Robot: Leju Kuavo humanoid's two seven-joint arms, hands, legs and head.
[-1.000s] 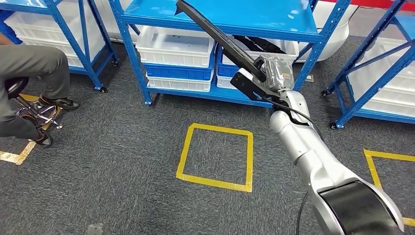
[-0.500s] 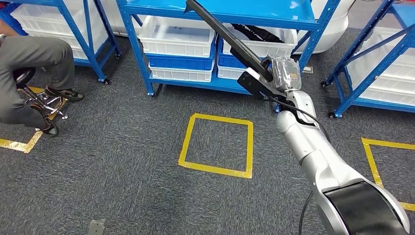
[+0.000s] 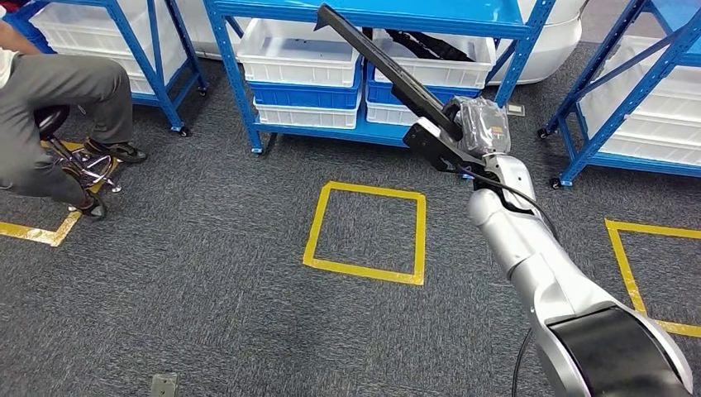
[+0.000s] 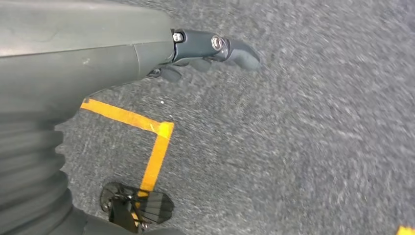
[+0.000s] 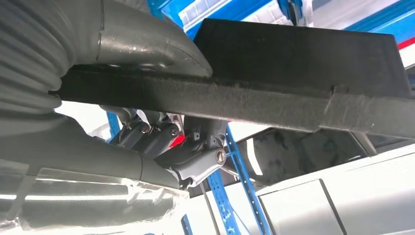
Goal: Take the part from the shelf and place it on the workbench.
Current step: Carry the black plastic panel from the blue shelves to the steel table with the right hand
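Observation:
My right hand (image 3: 478,126), wrapped in a clear plastic cover, grips a long black part (image 3: 388,70) near its wider lower end. The part slants up and to the left, and its tip crosses the front edge of the blue shelf (image 3: 372,16). In the right wrist view the black part (image 5: 274,98) runs across the picture, with the right hand (image 5: 147,49) clamped over it, thumb on top. My left hand (image 4: 195,49) hangs over grey carpet with its fingers extended and holds nothing.
White bins (image 3: 298,54) sit low in the blue shelf, one holding more black parts (image 3: 430,45). A yellow taped square (image 3: 368,233) marks the carpet ahead. A person (image 3: 58,91) sits on a stool at the left. Another blue rack (image 3: 628,91) stands right.
The whole scene has slid up and slightly right in the head view, so the camera has moved. My right hand keeps the same hold on the black part.

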